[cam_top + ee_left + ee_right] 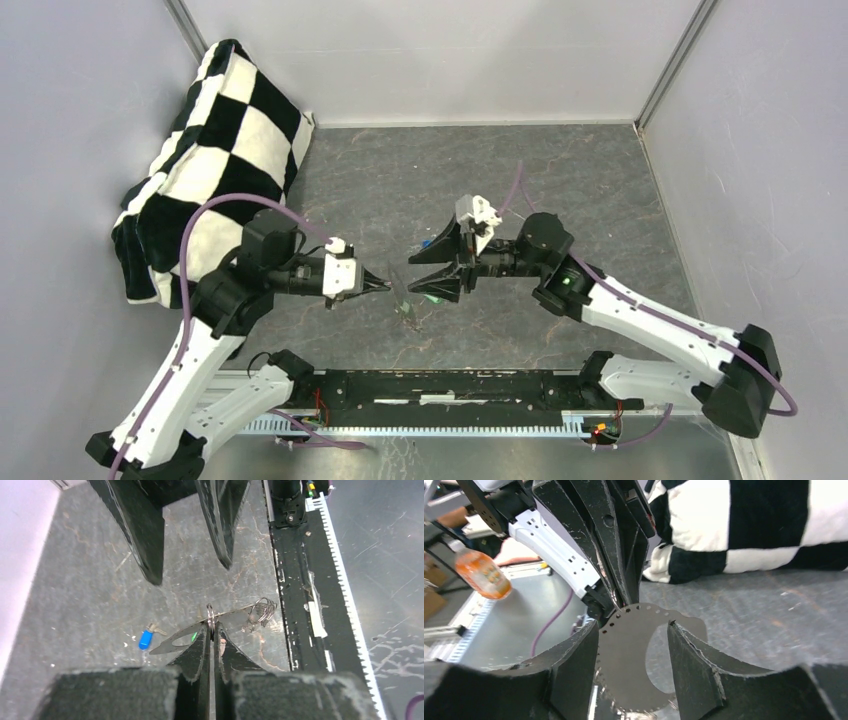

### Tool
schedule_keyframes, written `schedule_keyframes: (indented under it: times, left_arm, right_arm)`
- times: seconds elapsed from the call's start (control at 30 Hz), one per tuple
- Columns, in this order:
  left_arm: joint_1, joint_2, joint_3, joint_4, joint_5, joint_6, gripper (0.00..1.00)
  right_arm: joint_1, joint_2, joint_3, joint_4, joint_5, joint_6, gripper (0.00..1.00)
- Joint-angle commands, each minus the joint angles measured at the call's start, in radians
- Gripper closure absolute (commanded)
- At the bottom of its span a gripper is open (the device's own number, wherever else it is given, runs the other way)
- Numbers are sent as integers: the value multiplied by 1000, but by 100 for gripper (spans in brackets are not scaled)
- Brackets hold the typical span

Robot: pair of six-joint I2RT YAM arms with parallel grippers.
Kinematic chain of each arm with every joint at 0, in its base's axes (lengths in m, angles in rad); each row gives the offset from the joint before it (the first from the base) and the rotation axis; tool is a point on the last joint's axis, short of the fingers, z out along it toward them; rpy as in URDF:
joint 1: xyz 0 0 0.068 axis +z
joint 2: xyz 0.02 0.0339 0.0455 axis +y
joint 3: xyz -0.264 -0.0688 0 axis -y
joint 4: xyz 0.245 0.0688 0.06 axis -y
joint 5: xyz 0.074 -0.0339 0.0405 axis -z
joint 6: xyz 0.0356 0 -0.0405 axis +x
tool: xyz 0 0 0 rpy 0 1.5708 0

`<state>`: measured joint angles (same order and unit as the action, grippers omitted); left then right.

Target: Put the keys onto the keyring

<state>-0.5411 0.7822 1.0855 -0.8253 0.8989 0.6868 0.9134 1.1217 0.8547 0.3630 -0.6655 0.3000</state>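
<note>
Grey metal, thin and dotted along its rim, is what my left hand (212, 630) is clenched on. The keyring (624, 655) is pinched at its fingertips and held up off the counter (75, 580), just in front of the spread fingers of my right hand (634, 626), which is released and grasps nothing. To do this step well, I judge the left pinch should be firm and level so the loop cannot swing. The right hand should then go for the blue key (145, 639), which lies on the counter far below the left fingertips, and grip it so the end that threads on is clear. Count: two keys, the blue and a green one (193, 636) glimpsed under the keyring; one keyring; one small wire coil (262, 611); two hands.
</note>
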Motion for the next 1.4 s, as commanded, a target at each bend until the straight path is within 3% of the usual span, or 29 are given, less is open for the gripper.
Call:
schedule_keyframes:
  times: [0.0, 0.17, 0.4, 0.8, 1.1, 1.37]
  left_arm:
    - [-5, -25, -9, 3, 49, 194, 98]
    - [-6, -20, -4, -61, 73, 375, 98]
    - [-7, -7, 3, -61, 89, 536, 98]
    - [-7, 50, 78, -63, 209, 518, 98]
    - [-7, 75, 94, -63, 248, 542, 98]
    - [-7, 56, 72, -61, 253, 687, 98]
  right_arm:
    - [-1, -94, -9, -41, 22, -226, 40]
    - [-1, -130, -32, -43, 7, -372, 42]
    - [41, -104, -19, -60, -9, -489, 52]
    - [143, -97, -76, 56, 118, -565, 64]
    - [165, -108, -89, 107, 223, -565, 63]
    - [180, -115, -94, 95, 212, -569, 63]
